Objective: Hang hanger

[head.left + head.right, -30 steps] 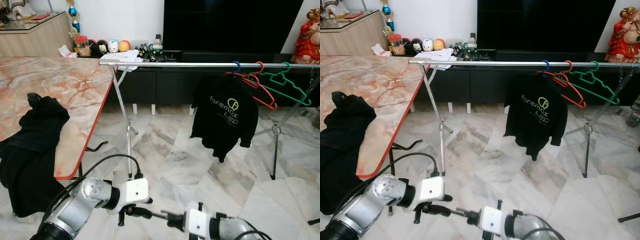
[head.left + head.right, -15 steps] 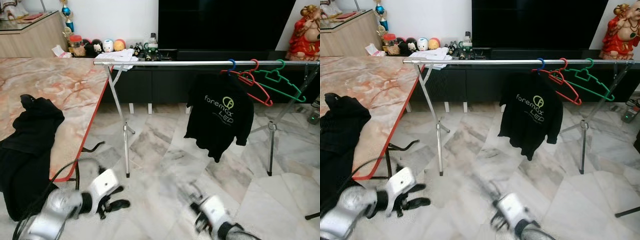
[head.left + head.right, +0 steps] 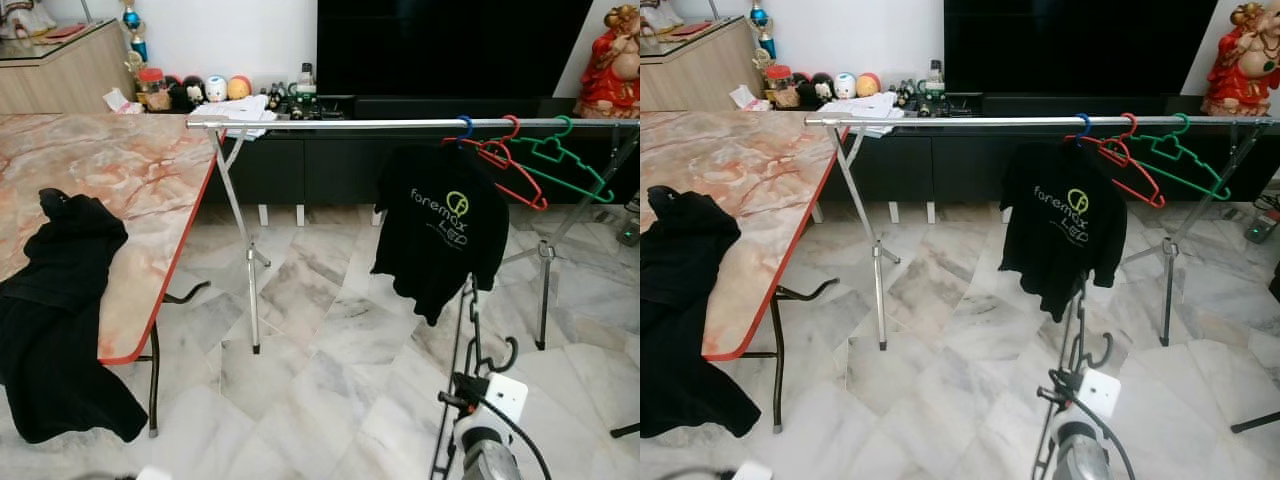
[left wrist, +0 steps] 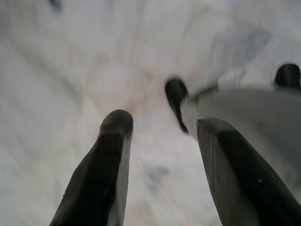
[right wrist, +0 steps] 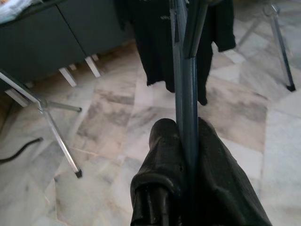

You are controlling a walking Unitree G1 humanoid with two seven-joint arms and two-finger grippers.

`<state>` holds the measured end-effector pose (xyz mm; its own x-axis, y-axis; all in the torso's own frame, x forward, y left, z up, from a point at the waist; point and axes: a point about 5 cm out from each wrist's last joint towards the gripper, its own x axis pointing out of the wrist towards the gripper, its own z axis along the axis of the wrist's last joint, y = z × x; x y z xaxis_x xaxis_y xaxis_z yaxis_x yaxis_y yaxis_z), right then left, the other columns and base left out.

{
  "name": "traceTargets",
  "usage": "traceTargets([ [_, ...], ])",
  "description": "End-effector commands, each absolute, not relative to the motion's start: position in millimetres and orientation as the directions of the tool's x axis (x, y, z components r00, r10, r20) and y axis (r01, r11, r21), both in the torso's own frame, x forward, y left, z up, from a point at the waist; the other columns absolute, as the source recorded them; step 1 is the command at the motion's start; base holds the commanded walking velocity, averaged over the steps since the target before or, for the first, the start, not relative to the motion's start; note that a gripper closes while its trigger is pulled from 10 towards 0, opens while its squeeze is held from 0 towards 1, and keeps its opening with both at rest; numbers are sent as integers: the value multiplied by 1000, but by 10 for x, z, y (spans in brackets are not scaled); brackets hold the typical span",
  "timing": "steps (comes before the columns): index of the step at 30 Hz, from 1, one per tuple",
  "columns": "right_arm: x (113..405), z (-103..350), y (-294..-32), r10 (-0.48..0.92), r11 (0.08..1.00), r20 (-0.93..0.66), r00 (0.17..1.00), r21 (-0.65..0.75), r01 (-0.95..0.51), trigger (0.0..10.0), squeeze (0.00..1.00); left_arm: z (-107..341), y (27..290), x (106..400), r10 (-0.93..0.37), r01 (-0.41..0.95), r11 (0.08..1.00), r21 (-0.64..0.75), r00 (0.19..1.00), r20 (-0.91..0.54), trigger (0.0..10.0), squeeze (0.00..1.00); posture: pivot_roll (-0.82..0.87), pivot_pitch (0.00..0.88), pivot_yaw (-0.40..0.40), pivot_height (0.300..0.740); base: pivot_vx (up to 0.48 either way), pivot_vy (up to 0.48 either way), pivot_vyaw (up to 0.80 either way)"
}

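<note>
My right gripper (image 3: 458, 392) is low at the front right, shut on a thin dark hanger (image 3: 468, 330) that stands nearly upright with its hook (image 3: 505, 356) curling to the right. In the right wrist view the hanger (image 5: 184, 70) runs up between the closed fingers (image 5: 162, 155). Ahead, the silver rail (image 3: 400, 124) carries a black T-shirt (image 3: 440, 230) on a blue hanger (image 3: 464, 127), a red hanger (image 3: 515, 165) and a green hanger (image 3: 570, 165). My left gripper (image 4: 160, 125) hangs open over the marble floor, holding nothing.
A marble-topped table (image 3: 130, 180) with a red edge stands at the left, and black clothing (image 3: 60, 300) drapes over its front edge. The rail's legs (image 3: 245, 260) stand on the floor. A dark TV cabinet (image 3: 320, 160) lines the back wall.
The two arms were together low in front. The left arm has dropped down to the lower left. The right arm has swung right and raised the hanger upright.
</note>
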<state>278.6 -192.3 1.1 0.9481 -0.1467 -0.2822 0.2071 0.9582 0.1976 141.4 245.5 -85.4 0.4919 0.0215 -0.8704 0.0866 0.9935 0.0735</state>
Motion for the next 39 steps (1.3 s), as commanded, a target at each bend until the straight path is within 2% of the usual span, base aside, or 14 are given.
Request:
traceTargets([
  [1,2835,79,-1879,-129,968,-240,962,181,175,10000,0,-914,2513,1250,92,-7,995,99,455,-886,10000,0,22,2,18,740,0,0,0],
  [6,2831,89,-1885,-153,959,-233,960,199,201,10000,0,-919,2461,1291,106,-117,992,55,488,-867,10000,0,33,0,8,740,0,0,0],
  [10,2839,87,-1844,-149,967,-239,959,166,192,10000,0,-909,2404,1372,77,-105,994,28,505,-860,10000,0,23,0,12,740,127,0,0],
  [12,2850,61,-1767,-105,985,-268,958,107,138,10000,0,-899,2366,1431,66,-91,996,22,516,-854,10000,0,12,0,15,740,321,0,0],
  [15,2869,101,-1738,-76,991,-238,968,90,100,10000,0,-886,2356,1475,70,-105,994,17,528,-846,10000,0,5,0,12,740,324,0,0],
  [23,2869,103,-1789,-138,980,-243,960,104,167,10000,0,-906,2304,1463,56,-92,996,9,521,-852,10000,0,-2,0,16,740,325,0,0],
  [39,2914,132,-1804,-141,982,-248,958,88,167,10000,0,-934,2316,1385,55,-81,997,17,498,-865,10000,0,9,0,7,740,353,0,0],
])
